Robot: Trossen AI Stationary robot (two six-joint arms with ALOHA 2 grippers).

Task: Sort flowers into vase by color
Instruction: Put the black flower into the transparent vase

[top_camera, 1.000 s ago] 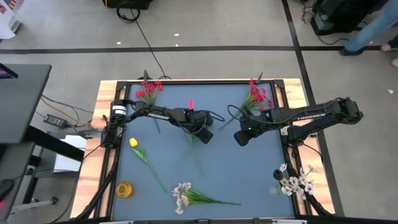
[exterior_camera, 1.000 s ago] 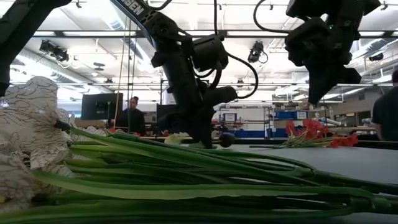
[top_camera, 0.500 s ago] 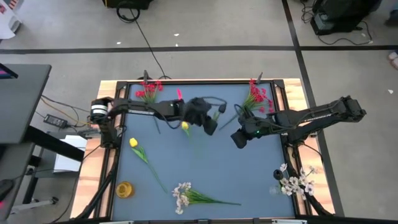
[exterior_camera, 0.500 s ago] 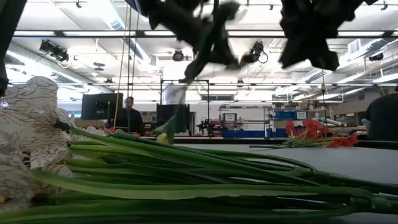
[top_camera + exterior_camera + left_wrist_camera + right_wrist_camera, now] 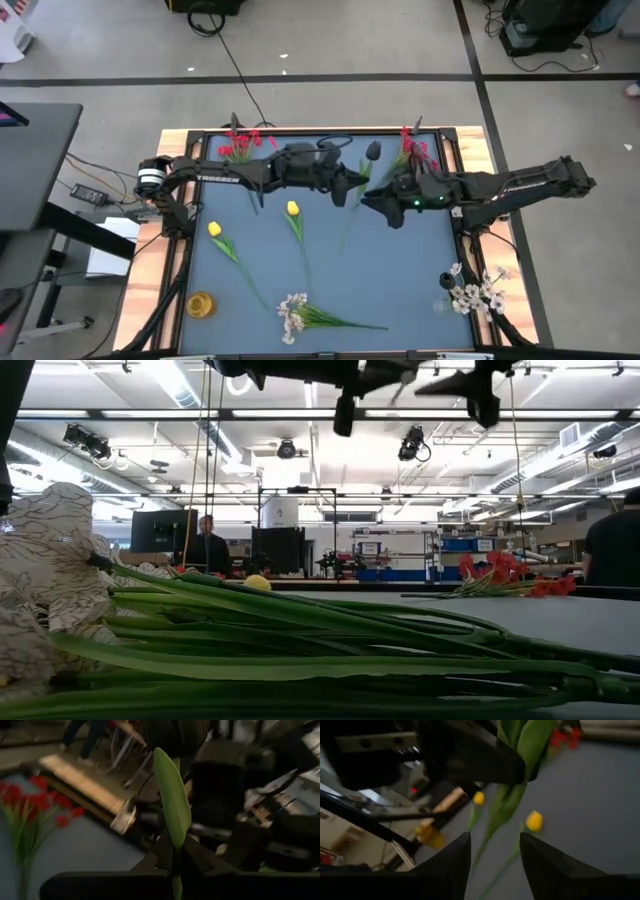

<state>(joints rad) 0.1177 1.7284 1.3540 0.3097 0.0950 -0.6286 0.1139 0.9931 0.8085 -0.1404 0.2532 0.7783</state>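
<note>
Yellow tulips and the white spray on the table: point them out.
Left tulip (image 5: 214, 229), high view, on the bud.
Middle tulip (image 5: 292, 208), high view, on the bud.
White spray (image 5: 292, 311), high view, on the blossoms.

Two tulips (image 5: 292, 209) lie on the bench (image 5: 400, 280) left of centre, a flower spray (image 5: 295, 316) near its front edge, flower bunches (image 5: 240, 145) at both back corners.
</note>
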